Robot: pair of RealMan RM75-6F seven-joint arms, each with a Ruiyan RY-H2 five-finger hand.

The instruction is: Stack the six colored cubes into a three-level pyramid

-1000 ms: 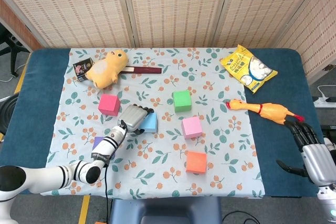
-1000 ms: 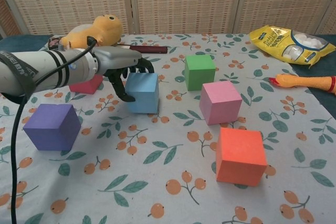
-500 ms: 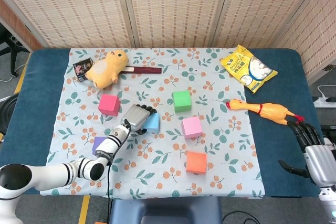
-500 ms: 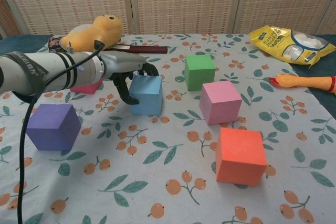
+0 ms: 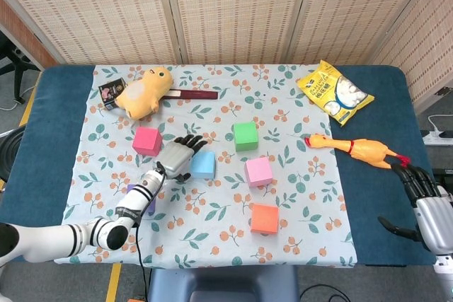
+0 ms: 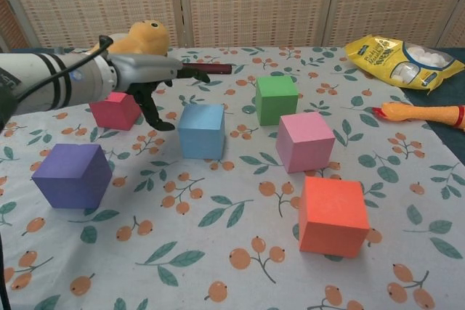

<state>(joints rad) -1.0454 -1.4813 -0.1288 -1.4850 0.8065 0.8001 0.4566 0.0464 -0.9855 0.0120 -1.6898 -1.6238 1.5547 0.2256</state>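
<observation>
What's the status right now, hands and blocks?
Left hand open beside blue cube. Right hand open, idle. All cubes unstacked. Nothing blocking.

The left hand point(image 5: 180, 155) hovers with spread fingers just left of the blue cube point(image 5: 203, 165), between it and the pink cube point(image 5: 146, 141). Green point(image 5: 245, 135), light pink point(image 5: 258, 171) and orange point(image 5: 265, 218) cubes lie apart. The right hand point(image 5: 425, 200) hovers open at the table's point(image 5: 379, 196) right edge.

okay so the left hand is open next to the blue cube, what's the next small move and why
Probably bring the left hand away from the blue cube to the pink one at the back left and close on that. The hand is open and clear of the blue cube, and all six cubes stand apart on the cloth, none stacked, so the base row has yet to be gathered.
</observation>
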